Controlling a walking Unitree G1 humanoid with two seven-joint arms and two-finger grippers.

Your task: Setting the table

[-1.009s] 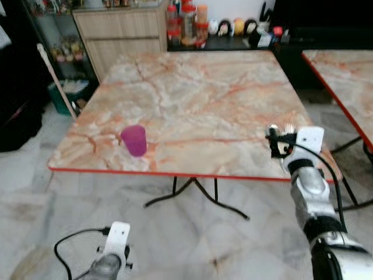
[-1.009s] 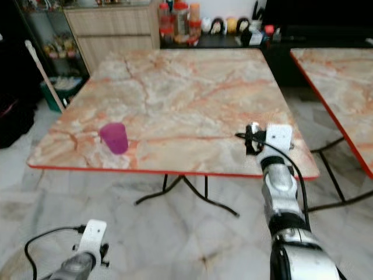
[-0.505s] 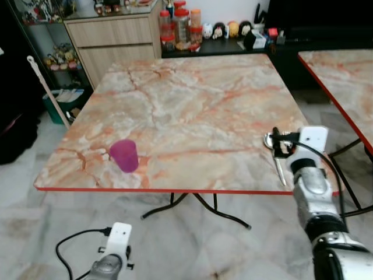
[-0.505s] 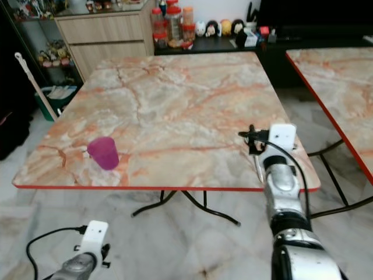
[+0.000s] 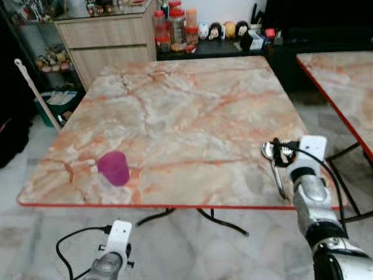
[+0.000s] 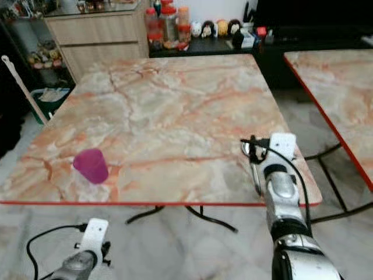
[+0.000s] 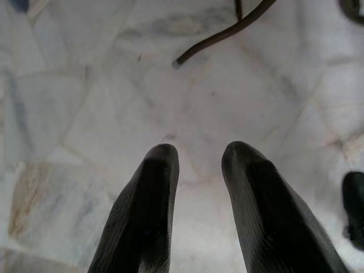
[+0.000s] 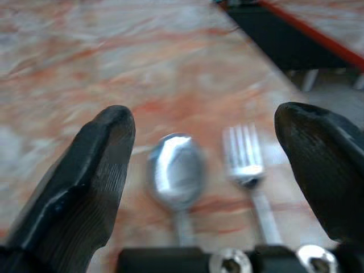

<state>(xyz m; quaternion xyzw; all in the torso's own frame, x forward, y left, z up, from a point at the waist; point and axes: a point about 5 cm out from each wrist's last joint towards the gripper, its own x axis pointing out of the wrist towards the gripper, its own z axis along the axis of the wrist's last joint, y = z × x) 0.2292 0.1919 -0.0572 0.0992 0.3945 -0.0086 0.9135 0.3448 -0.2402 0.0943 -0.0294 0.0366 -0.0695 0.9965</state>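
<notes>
A metal spoon (image 8: 175, 170) and a fork (image 8: 244, 153) lie side by side on the marble table (image 5: 186, 111), near its front right corner. My right gripper (image 8: 207, 122) is open just above them, one finger on each side, touching neither. In the left eye view the spoon (image 5: 269, 153) lies by the right wrist. A purple cup (image 5: 113, 168) stands upright near the table's front left edge. My left gripper (image 7: 202, 152) hangs low over the tiled floor, open with nothing between its fingers.
A second marble table (image 5: 344, 76) stands to the right across a narrow gap. Behind the table are a wooden cabinet (image 5: 105, 41) and a dark shelf with jars (image 5: 175, 26). A stick (image 5: 35, 87) and a green bin (image 5: 55, 105) are at the left.
The whole view has shifted as the camera moved. The right gripper has moved a little near the table's front right corner; the spoon's handle now shows lying flat beside the wrist.
</notes>
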